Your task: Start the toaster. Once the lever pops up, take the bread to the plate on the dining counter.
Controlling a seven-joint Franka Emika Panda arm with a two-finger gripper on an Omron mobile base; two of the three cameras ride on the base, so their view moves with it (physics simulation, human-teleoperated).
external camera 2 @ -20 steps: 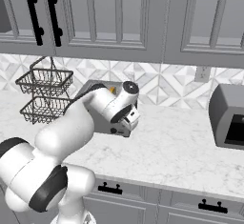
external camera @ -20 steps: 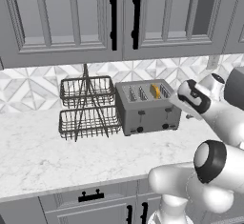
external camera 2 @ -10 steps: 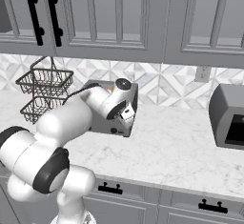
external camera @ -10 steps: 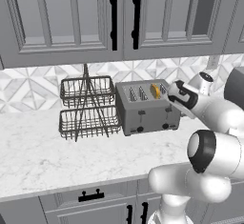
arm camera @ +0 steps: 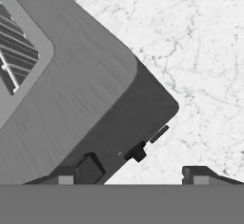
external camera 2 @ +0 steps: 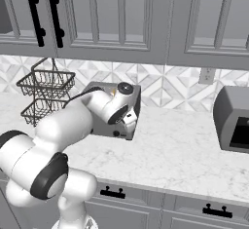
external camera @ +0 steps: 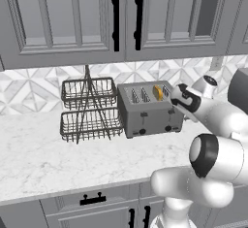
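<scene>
The gripper (arm camera: 136,173) is hanging over the toaster's (external camera: 147,109) right front corner, jaws standing well apart, gripping nothing; bread (external camera: 158,92) is sitting in a right slot.

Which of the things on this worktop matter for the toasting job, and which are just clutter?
For the job:
- boxy grey brushed-metal toaster
- golden-orange bread slice standing in a right-hand slot
- pincer, jaws apart, at the toaster's front right corner near a lever and black knob

Lying about:
- two-tier wire basket rack
- grey appliance at right
</scene>
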